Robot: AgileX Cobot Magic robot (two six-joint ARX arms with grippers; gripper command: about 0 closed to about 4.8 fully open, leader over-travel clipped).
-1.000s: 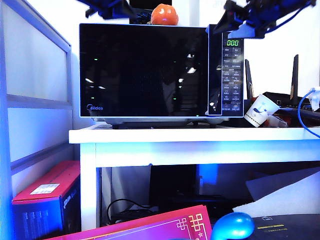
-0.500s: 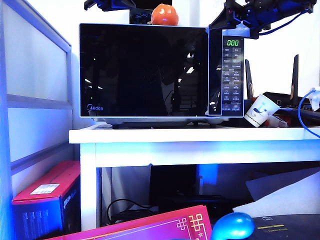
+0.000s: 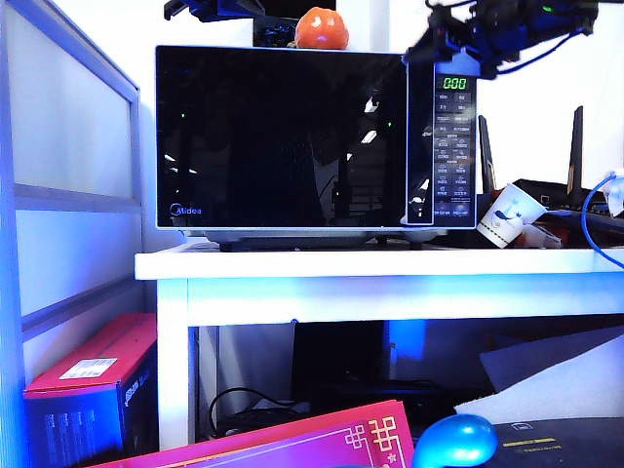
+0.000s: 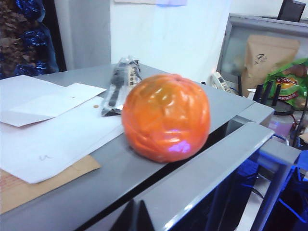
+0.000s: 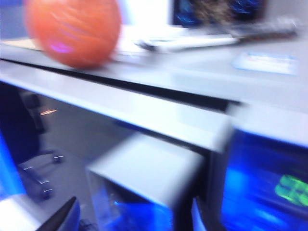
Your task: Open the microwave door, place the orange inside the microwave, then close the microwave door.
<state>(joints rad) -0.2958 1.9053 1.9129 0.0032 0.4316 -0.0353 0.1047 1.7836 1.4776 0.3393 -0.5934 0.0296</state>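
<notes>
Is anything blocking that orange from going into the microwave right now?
Yes. The microwave door is shut, so the inside is closed off. The orange sits on top of the microwave. The left gripper hangs beside it, and the right gripper is at the top right corner; neither holds anything.

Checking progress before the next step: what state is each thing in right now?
Boxy black-and-silver microwave: powered, green display lit.
Glossy black glass microwave door: shut.
Small round orange fruit: resting on the microwave's top, not held.
White paper cup: tilted, on the table beside the microwave.
Left tool: to the left of the orange, fingertips together, holding nothing.
Right tool: open, empty, at the microwave's top right corner.
</notes>
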